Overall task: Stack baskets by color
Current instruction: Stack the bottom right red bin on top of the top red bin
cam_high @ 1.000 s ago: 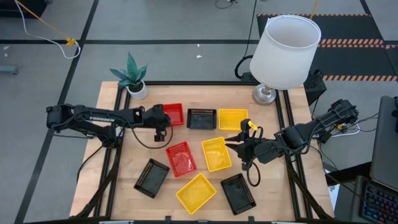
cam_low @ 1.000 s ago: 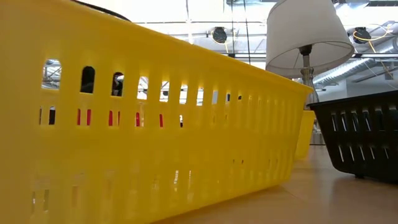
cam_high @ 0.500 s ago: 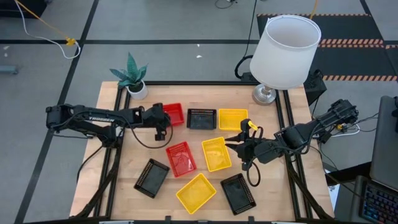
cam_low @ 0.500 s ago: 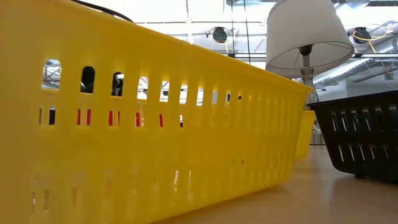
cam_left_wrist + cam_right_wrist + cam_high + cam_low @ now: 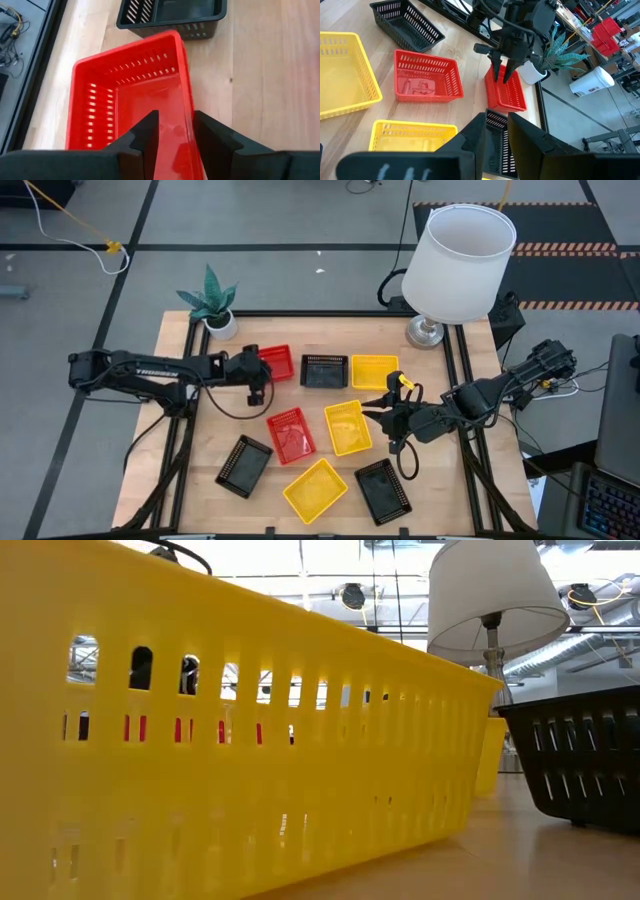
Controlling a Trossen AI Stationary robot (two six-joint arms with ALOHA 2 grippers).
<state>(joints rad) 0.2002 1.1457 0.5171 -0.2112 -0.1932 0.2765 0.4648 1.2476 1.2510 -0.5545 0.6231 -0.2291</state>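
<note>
The left gripper [image 5: 256, 370] straddles the side wall of a red basket [image 5: 131, 95] in the table's far row, beside a black basket [image 5: 324, 370], its fingers [image 5: 148, 131] parted either side of the rim without pinching it, while the right gripper [image 5: 388, 409] hovers empty and partly open near a yellow basket [image 5: 347, 427] at mid-table. Eight baskets lie single across the wooden table [image 5: 450, 510], none stacked. Thin slotted plastic suggests a light, slightly flexible, slick tray, best pinched on one upright wall near its middle.
</note>
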